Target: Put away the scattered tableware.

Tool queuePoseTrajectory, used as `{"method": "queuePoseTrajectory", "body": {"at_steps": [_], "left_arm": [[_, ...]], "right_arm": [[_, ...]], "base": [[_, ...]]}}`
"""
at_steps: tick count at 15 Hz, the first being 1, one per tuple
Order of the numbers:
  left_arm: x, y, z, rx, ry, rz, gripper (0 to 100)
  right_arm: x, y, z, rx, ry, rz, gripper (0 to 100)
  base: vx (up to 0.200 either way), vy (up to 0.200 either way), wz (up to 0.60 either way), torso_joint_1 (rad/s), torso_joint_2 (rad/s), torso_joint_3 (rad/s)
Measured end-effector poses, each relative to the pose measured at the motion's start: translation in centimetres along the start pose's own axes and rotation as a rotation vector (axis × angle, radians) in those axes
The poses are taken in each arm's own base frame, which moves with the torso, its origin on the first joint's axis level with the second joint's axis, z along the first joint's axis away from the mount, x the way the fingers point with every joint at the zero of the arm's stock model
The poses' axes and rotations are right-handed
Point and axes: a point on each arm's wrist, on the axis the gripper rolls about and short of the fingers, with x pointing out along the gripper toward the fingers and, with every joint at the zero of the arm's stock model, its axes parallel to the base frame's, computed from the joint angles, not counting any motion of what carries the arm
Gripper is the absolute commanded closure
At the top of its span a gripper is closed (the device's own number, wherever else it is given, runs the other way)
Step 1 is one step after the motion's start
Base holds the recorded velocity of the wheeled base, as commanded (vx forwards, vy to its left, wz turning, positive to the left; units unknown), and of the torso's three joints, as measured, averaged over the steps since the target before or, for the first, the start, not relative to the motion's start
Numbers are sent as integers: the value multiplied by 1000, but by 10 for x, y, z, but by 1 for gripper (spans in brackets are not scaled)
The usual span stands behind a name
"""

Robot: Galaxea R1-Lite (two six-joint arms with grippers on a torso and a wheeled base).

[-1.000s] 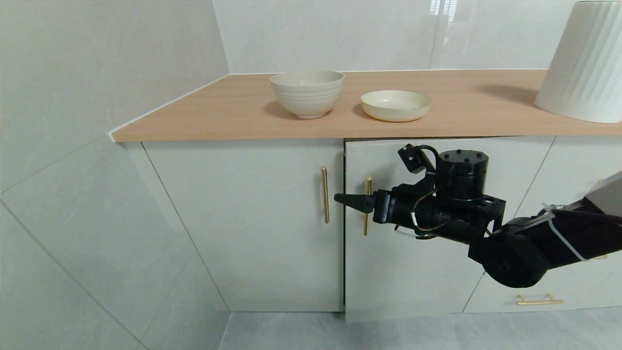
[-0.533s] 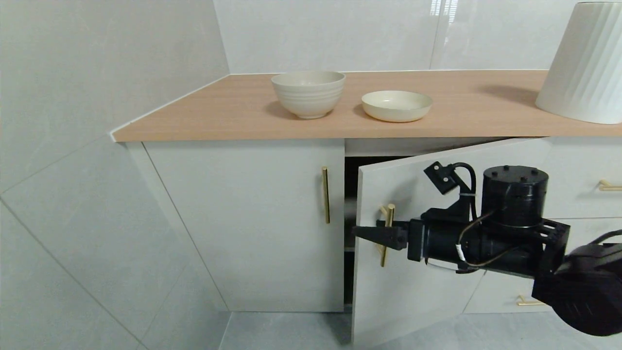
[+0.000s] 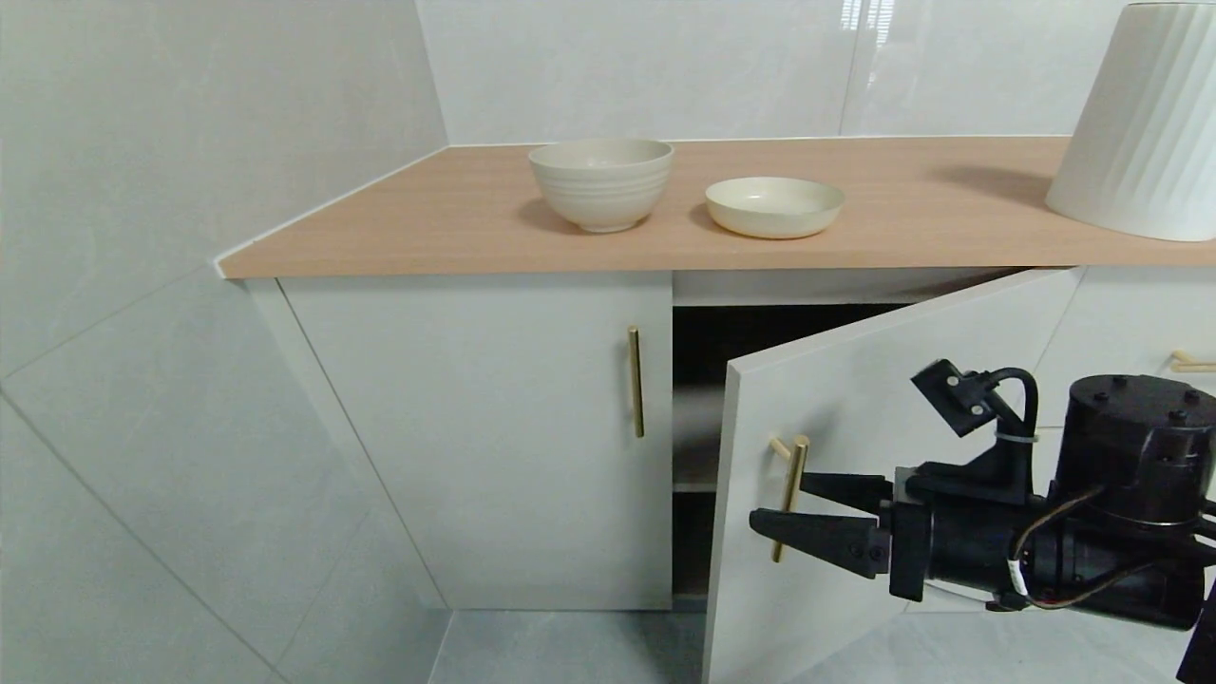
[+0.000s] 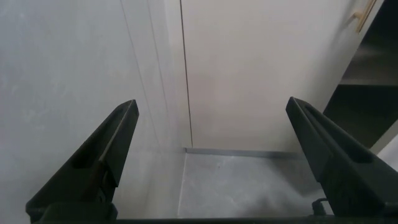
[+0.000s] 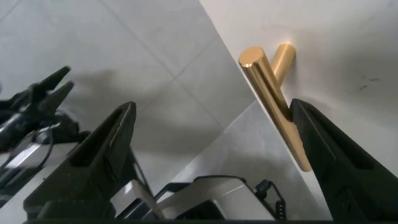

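The bowl (image 3: 600, 182), cream and ribbed, stands upright on the wooden countertop (image 3: 427, 237), towards its left end. The shallow plate (image 3: 774, 205) of the same colour sits just beside it on the robot's right, the two apart and not touching. Farther right on the same top, well apart from both, stands a tall white ribbed vessel (image 3: 1140, 123). Below the countertop the left cabinet door (image 3: 475, 427) is shut, with its brass handle (image 3: 635, 380) upright near its inner edge. The right cabinet door (image 3: 855, 399) is swung partly out, showing the dark cabinet interior (image 3: 698, 342) and a pale shelf (image 3: 693, 446) inside. The right gripper (image 3: 785, 501) is level with the lower half of that door's brass bar handle (image 3: 796, 465), its fingers spread and lying one on each side of the bar. In the right wrist view the bar (image 5: 273, 99) runs between the two spread fingers (image 5: 106, 155), close to one of them, and the jaws are not closed on it; whether that finger touches the bar I cannot tell. The left gripper (image 4: 210, 102) hangs low in front of the cabinet with its jaws wide apart and nothing between them, facing the shut left door, the grey floor (image 4: 236, 186) and the tiled wall (image 4: 62, 74) beside it.
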Motion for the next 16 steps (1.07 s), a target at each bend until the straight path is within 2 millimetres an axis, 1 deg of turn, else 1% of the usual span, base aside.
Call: {"method": "queuePoseTrajectory", "body": {"at_steps": [2,4,5,7,9,11,12,14,16], "left_arm": [[0,0,1,1,-11,0,0],[-3,0,14,0,-74,-12,0],[-7,-1,26,1,-88,-48,0],[-13,-3,50,4,-56,-173,0],[-5,-5,72,0,24,-284,0],[19,-9,95,-13,125,-382,0],[37,-11,106,-24,178,-429,0],[82,-18,123,-59,279,-516,0],[136,-34,132,-105,362,-610,0]], "right_arm": [[5,-1,2,-1,19,50,0],[11,-3,0,0,31,68,0],[14,-3,-1,2,45,85,0],[21,-3,-5,8,84,143,0],[28,-6,-6,10,95,158,0],[30,-8,-9,17,108,160,0],[29,-9,-11,20,113,160,0],[26,-7,-15,22,120,162,0],[20,-5,-19,24,124,164,0]], "base": [[0,0,0,0,0,0],[0,0,0,0,0,0],[0,0,0,0,0,0],[0,0,0,0,0,0],[0,0,0,0,0,0],[0,0,0,0,0,0],[0,0,0,0,0,0],[0,0,0,0,0,0],[0,0,0,0,0,0]]}}
